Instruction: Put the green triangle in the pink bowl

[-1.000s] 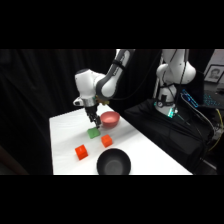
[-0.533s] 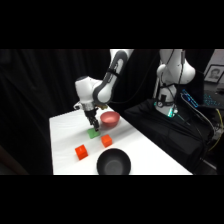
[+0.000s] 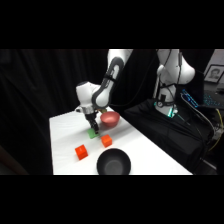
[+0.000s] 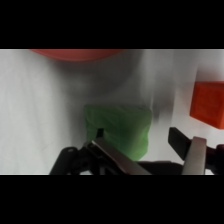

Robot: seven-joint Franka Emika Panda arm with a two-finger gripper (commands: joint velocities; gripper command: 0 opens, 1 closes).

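white table (image 3: 145,155) amid black drapes (image 3: 45,85)

The black bowl (image 3: 113,163) sits at the near edge of the white counter (image 3: 65,130). One orange-red block (image 3: 81,152) lies just to the left of the bowl, and a second orange-red block (image 3: 106,141) (image 4: 209,105) rests just beyond the bowl's far rim. Dark cloth (image 3: 165,130) drapes the area to the right of the bowl.

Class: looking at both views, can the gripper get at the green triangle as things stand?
Probably yes. The gripper sits open right over the green triangle, nothing between them; the orange-red block and pink bowl stand clear.
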